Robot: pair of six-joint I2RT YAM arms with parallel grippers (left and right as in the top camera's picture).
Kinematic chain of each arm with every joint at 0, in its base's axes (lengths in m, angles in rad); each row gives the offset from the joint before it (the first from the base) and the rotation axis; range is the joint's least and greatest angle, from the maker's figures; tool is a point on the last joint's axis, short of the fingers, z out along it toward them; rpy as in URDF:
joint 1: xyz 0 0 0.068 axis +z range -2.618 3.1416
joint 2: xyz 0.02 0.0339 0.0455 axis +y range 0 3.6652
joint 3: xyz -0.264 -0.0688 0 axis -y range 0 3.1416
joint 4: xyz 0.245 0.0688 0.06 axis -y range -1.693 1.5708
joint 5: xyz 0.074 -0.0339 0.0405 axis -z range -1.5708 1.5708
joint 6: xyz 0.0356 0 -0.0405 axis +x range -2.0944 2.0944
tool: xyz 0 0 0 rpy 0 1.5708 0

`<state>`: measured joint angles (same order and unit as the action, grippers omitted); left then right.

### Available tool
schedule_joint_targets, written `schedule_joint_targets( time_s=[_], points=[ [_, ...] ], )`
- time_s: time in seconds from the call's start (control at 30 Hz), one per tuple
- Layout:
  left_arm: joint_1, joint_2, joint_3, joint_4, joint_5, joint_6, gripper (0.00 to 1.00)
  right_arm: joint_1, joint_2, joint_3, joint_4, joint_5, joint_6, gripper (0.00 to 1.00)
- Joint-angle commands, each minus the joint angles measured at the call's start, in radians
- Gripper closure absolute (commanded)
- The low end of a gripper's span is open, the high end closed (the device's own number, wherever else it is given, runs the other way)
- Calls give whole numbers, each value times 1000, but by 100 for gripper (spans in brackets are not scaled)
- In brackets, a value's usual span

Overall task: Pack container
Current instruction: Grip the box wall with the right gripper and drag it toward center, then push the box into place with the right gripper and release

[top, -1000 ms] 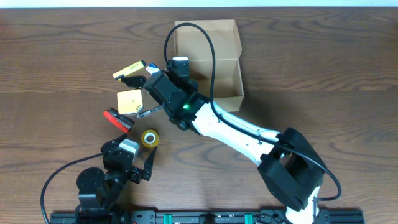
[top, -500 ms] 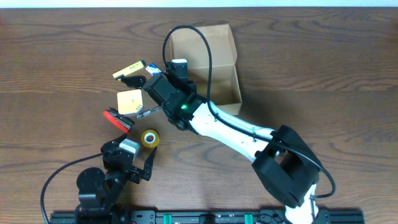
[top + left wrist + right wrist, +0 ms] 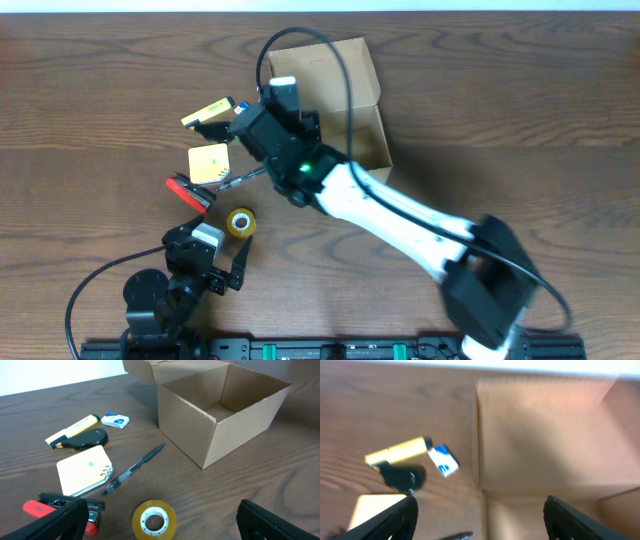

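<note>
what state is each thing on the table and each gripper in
container, lid flap open, nothing seen inside
notepad, closed, lying flat
pen, lying flat beside the notepad
tape roll, lying flat, hole up
left gripper, open, empty
right gripper, open, empty
</note>
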<state>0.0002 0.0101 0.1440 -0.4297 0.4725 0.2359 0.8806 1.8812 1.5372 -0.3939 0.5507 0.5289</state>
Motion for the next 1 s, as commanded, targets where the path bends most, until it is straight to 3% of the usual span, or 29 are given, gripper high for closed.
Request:
schedule_joint_targets(
  time_s=[0.0, 0.2, 0.37, 0.57, 0.83, 0.97],
  points=[
    [5, -6, -19, -3, 15, 3, 5, -55, -109, 33, -34, 25, -89, 18],
    [5, -6, -19, -3, 15, 3, 5, -281, -125, 30, -344, -105, -89, 24],
    [5, -6, -19, -3, 15, 3, 5, -397, -123, 22, -447, -204, -97, 19],
    [5, -6, -19, -3, 15, 3, 5, -476, -112, -45, -460, -387, -191, 26],
    [5, -6, -19, -3, 15, 3, 5, -456, -112, -148, -425, -398, -265, 25],
    [5, -6, -19, -3, 15, 3, 5, -457, -112, -226, -356, -399, -265, 33]
  ],
)
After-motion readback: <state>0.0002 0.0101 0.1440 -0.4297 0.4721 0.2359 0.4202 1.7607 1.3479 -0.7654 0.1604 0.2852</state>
